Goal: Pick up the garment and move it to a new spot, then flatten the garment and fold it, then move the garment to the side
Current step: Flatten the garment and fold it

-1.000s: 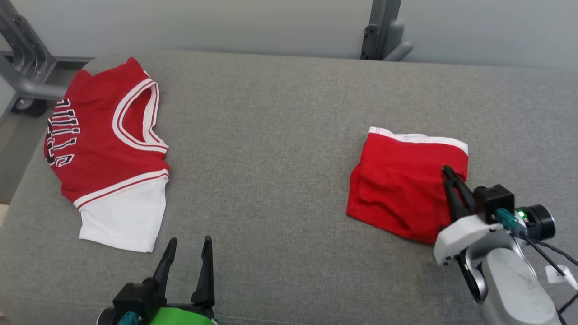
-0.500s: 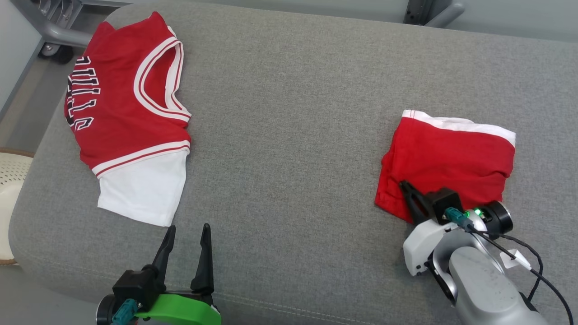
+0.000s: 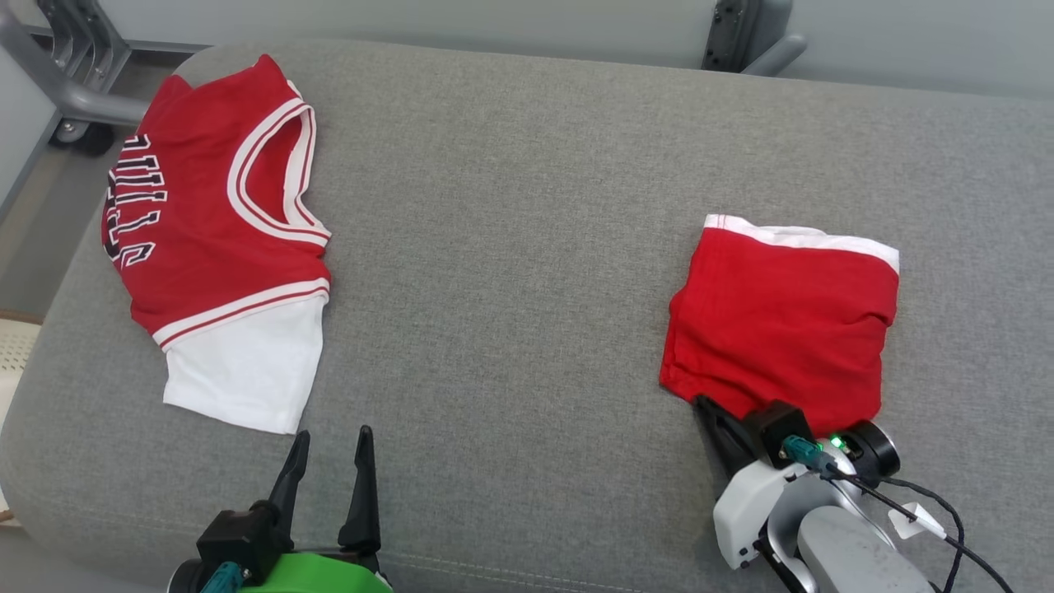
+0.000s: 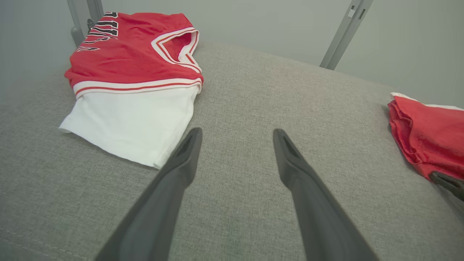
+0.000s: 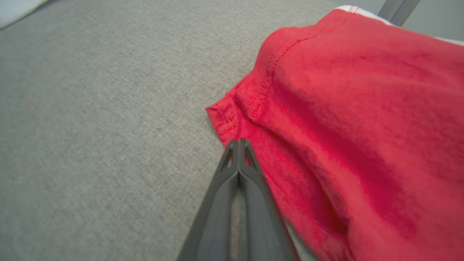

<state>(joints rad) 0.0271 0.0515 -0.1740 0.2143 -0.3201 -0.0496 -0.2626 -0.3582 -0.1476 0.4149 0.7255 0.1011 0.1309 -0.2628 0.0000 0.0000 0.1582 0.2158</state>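
The garment [image 3: 782, 321] is red with a white band along its far edge and lies folded on the right of the grey cushion [image 3: 510, 247]. It also appears in the left wrist view [image 4: 431, 134] and the right wrist view [image 5: 355, 108]. My right gripper [image 3: 704, 403] is shut, its tips [image 5: 239, 141] just at the garment's near-left corner with no cloth pinched between them. My left gripper [image 3: 329, 434] stands open over the cushion's front edge, nothing between its fingers [image 4: 235, 134], just near of the jersey's white hem.
A red jersey [image 3: 214, 239] with white trim, black lettering and a white lower part lies flat at the cushion's left end [image 4: 137, 69]. Grey metal frame legs [image 3: 66, 91] stand beyond the back left corner, another [image 3: 741, 33] behind the cushion. The cushion's left edge drops to the floor.
The head camera has shifted. My shut right gripper has drawn back from on top of the red garment to its near-left corner. The left gripper has stayed open.
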